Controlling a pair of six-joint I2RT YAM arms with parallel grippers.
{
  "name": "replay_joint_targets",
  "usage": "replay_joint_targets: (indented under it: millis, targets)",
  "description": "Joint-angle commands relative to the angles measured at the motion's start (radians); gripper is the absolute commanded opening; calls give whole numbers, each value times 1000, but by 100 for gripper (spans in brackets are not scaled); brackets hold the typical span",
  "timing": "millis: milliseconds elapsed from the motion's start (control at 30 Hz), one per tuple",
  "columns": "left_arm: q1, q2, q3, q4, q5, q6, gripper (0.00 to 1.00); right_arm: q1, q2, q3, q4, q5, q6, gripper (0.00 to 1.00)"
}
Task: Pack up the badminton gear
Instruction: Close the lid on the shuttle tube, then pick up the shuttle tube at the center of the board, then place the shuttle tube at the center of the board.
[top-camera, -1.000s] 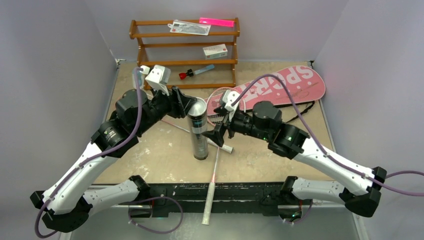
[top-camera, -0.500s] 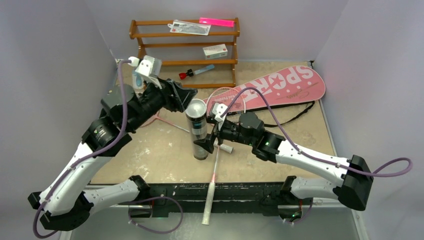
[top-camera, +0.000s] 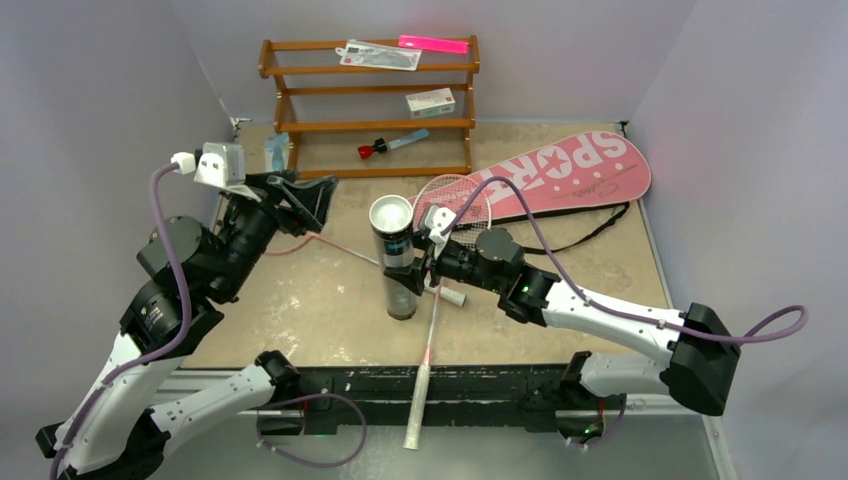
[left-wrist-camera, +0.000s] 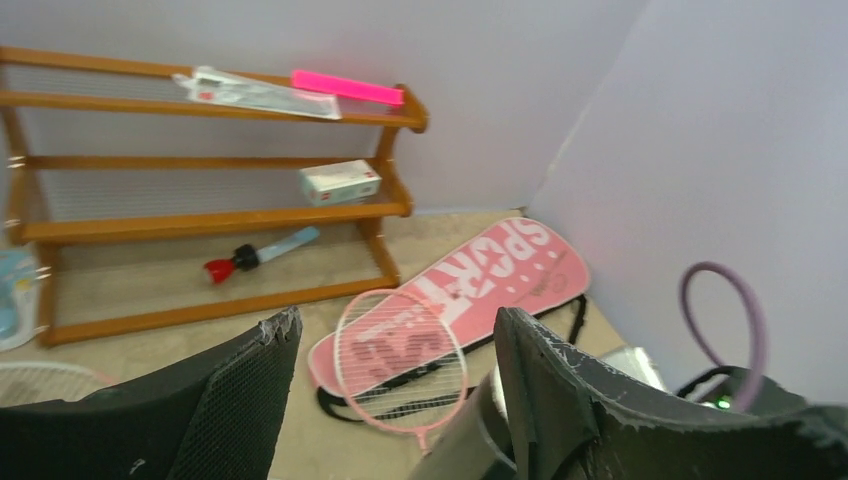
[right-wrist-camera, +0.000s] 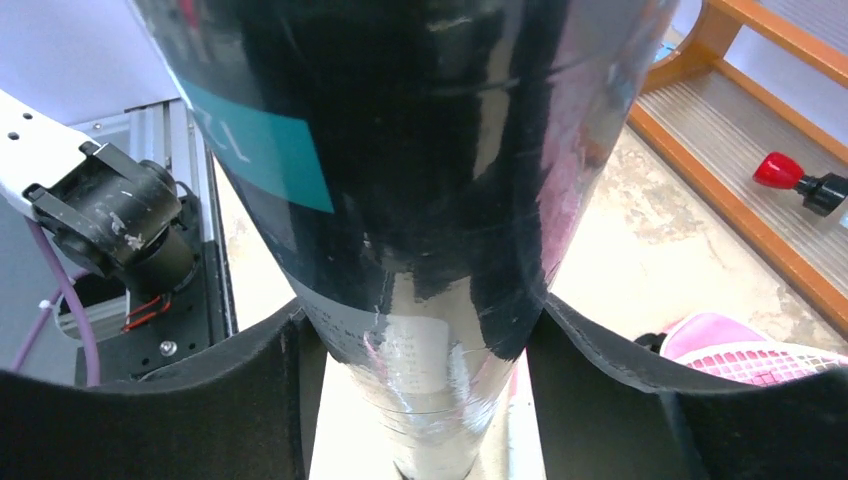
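Overhanging the tabletop's near edge, one racket's white handle lay closest to you. Just beyond, the black tube stood upright, open end up, and your right gripper had its fingers clamped around its middle. Your left gripper hung farther back to the left, fingers apart around nothing. Behind, a racket head lay partly on the pink SPORT bag, short of the wooden shelf.
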Motion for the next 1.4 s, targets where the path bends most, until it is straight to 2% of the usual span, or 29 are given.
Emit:
replay_joint_targets:
  millis: [0, 167, 300, 500, 633, 733, 833, 967, 1100, 1267, 1367]
  targets:
    - [3, -47, -58, -21, -205, 58, 70, 5, -33, 28, 35, 19, -11, 59]
    - [3, -167, -153, -3, -312, 75, 70, 5, -55, 101, -13, 44, 5, 50]
    - [3, -225, -199, -13, -324, 72, 70, 5, -55, 272, -146, 87, 4, 50]
    - [3, -204, -193, -122, -289, 53, 70, 2, 12, 598, -600, 189, 61, 51]
    - [3, -194, -216, -141, -243, 26, 70, -4, 28, 697, -818, 381, 105, 48]
    - [3, -184, -245, -132, -172, 10, 70, -57, 61, 774, -1030, 472, 145, 47]
    - [3, -146, -263, -141, -101, -11, 70, -179, 74, 796, -1189, 455, 178, 45]
    - [3, -94, -294, -140, -6, -54, 70, -338, 72, 782, -1295, 420, 189, 46]
    - [3, -56, -344, -92, 82, -95, 72, -465, 55, 719, -1296, 350, 216, 46]
    - [3, -18, -405, -49, 163, -128, 73, -484, 32, 617, -1225, 193, 216, 46]
    - [3, 21, -474, 1, 238, -159, 73, -484, 39, 616, -1264, 235, 219, 46]
